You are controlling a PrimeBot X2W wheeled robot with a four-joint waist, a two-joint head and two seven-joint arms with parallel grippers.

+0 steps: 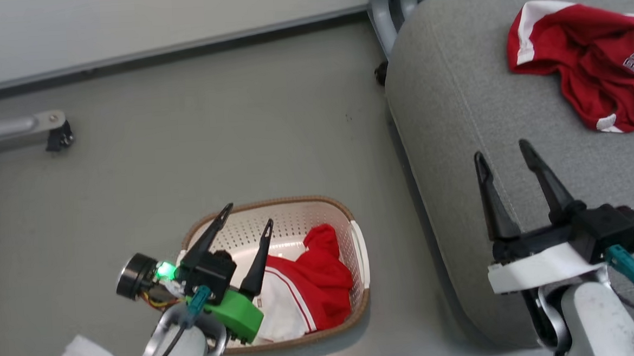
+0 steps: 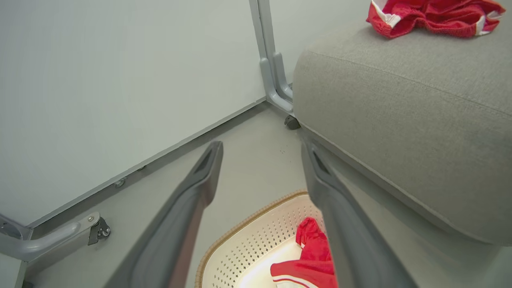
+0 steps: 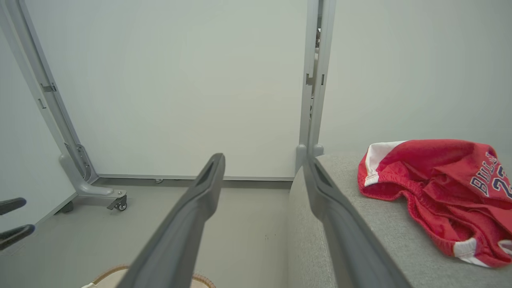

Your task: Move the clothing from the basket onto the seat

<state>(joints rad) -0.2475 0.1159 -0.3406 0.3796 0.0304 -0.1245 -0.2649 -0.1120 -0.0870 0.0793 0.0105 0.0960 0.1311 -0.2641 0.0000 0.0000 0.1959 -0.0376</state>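
Head view, going left to right: over on the far left a grey frame leg (image 1: 16, 128) with a little caster sits on the grey floor (image 1: 184, 125), right by the pale wall panel (image 1: 124, 25); next comes the left hand (image 1: 249, 214), fingers spread apart with nothing between them, hanging over the left end of the basket (image 1: 297, 217); the basket stands on the floor, just beside the seat but not touching it as far as I can see; inside it, bunched toward the right side, lies the red-and-white garment (image 1: 322, 286), red on top and a white panel with thin red stripes lower down; the left wrist view looks along the spread fingers at that same heap below, with the seat's edge off to the right.

Further right is the seat (image 1: 454, 111), a big grey cushion with a stitched seam; the right hand (image 1: 500, 149) hovers over its near left part, fingers apart and holding nothing; at the far right, well away from those fingers, the red BULLS garment (image 1: 577, 61) lies crumpled on the seat, white trim showing at its edges; the right wrist view has it on the cushion to the right of the fingers, lettering partly cut off.
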